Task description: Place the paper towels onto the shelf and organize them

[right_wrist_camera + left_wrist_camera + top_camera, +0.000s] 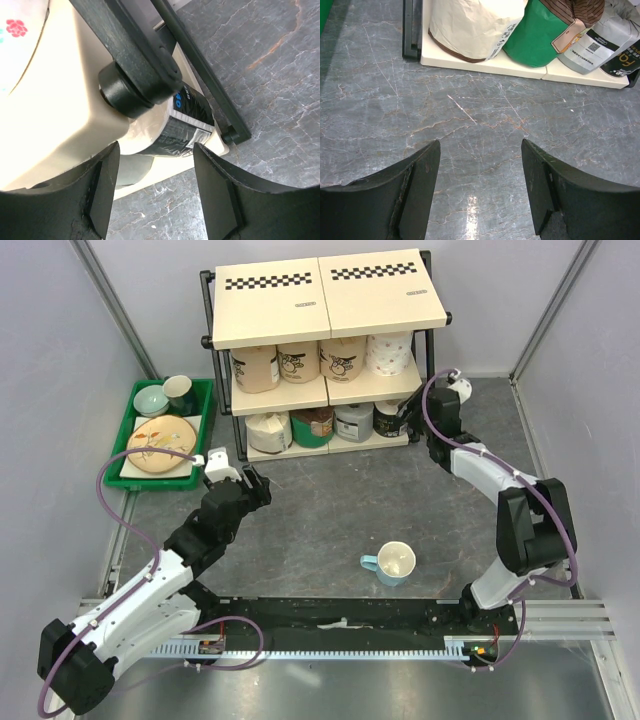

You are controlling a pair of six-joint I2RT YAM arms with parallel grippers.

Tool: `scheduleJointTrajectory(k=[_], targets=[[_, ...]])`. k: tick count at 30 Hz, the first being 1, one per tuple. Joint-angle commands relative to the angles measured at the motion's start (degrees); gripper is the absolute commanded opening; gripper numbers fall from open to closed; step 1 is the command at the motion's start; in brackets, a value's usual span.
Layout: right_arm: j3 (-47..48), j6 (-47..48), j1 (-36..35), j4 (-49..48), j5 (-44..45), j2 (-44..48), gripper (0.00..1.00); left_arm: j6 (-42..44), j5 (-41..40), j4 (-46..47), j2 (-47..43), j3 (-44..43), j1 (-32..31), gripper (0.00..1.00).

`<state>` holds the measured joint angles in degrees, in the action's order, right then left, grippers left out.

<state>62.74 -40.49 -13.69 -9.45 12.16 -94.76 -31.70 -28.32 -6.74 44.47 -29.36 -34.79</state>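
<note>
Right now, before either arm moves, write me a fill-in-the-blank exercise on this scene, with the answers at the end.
1. The middle tier of the shelf holds ____ paper towels.
2. In the top view, the green tray lies to the ____ of the shelf.
3. The left gripper, jaws open, holds ____.
4. The mug stands on the ____, between the two arms.
Missing words: four; left; nothing; table.

Glossy veined grey tabletop (470, 125), matt black metal shelf frame (208, 340), smooth cream boards (330, 305), paper-wrapped rolls (300, 362), green plastic tray (122, 430).
</note>
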Motion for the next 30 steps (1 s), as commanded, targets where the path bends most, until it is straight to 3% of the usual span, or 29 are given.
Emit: scheduleJointTrajectory(k=[1, 8, 15, 19, 20, 21, 25, 30], targets=[[-1.7, 0.4, 0.4, -2.1, 0.8, 4.3, 0.68, -0.2, -1.0, 1.3, -1.1, 0.2, 0.1, 0.73], [-11.2, 0.1, 0.3, -0.8, 0.1, 14.5, 0.69, -0.4, -1.0, 0.6, -2.1, 0.4, 0.1, 0.73], [-18.0, 2.3, 0.3, 7.6, -0.8, 29.7, 0.73, -0.8, -1.0, -1.6, -2.6, -0.5, 0.2, 0.76], [-21.2, 3.7, 0.4, 14.0, -0.1, 38.7, 0.78, -1.0, -1.7, -3.6, -3.7, -1.4, 0.2, 0.82], [-21.6, 4.0, 0.4, 17.1, 0.3, 40.4, 0.83, -1.1, -2.0, -4.0, -3.9, -1.6, 0.2, 0.82], [-21.9, 3.9, 0.4, 19.0, 1.3, 44.0, 0.98, -1.3, -2.3, -4.7, -4.3, -1.7, 0.2, 0.83], [-23.9, 4.0, 0.4, 26.9, 8.2, 52.6, 0.98, -1.7, -2.7, -6.9, -4.8, -2.5, 0.1, 0.85], [-26.2, 3.5, 0.4, 33.9, 9.7, 62.1, 0.98, -3.0, -4.8, -10.2, -5.4, -3.9, 0.2, 0.86]])
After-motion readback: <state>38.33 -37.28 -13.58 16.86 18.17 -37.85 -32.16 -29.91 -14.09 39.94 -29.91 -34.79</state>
